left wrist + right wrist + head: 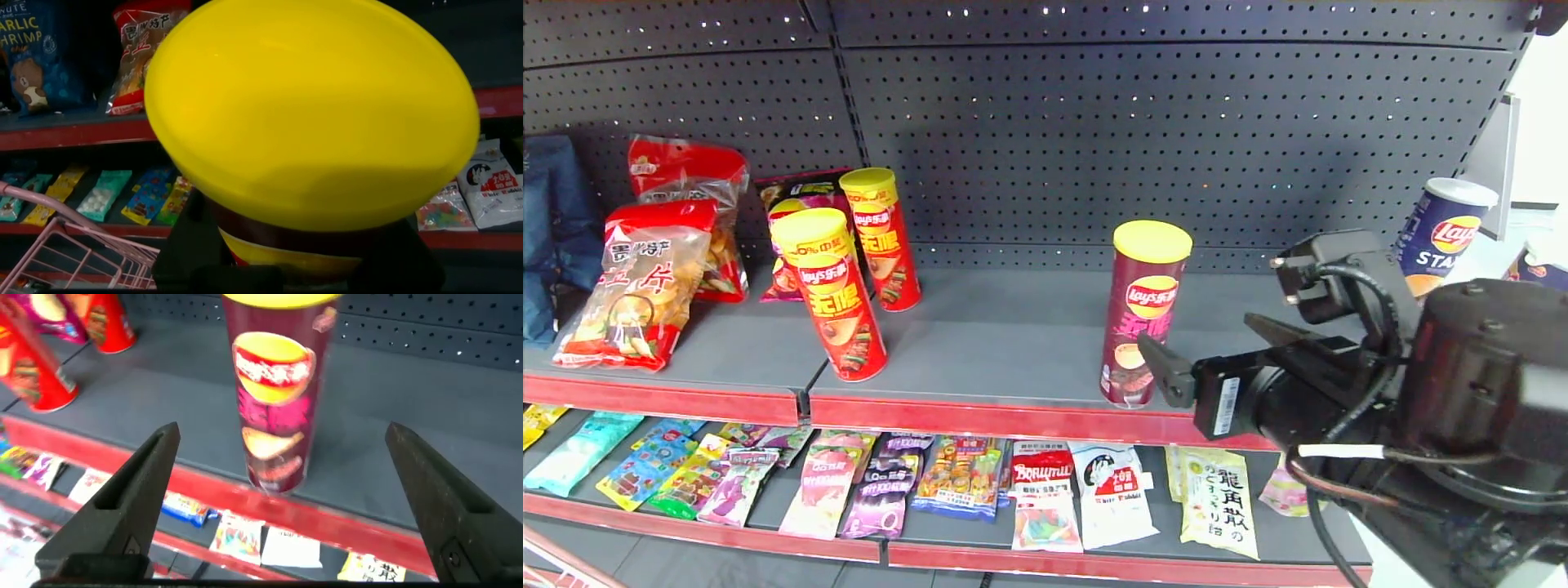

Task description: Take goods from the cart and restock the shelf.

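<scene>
The right gripper's [1209, 343] two dark fingers [135, 498] are spread wide apart and hold nothing. Between them, and touching neither as far as can be seen, a maroon chip canister [1143, 318] with a yellow lid stands upright. It sits close to the red front edge of the upper shelf [1013, 335], right of the middle. The left gripper [294, 257] appears clamped around the body of a second chip canister [310, 114]. Its broad yellow lid sits close to the wrist camera, with the pink wire cart [73, 245] below and to one side. Farther along the shelf toward its left end stand two red chip canisters [829, 294]. Bagged snacks [645, 278] lie beyond them near the left corner. Flat candy and snack sachets [964, 478] line the front of the lower shelf. The maroon canister looks placed, so this step seems to be the release. Next, the right arm would need to draw straight back without clipping the canister, which stands near the edge and could tip. The left arm's canister can then go onto the bare stretch of shelf.
</scene>
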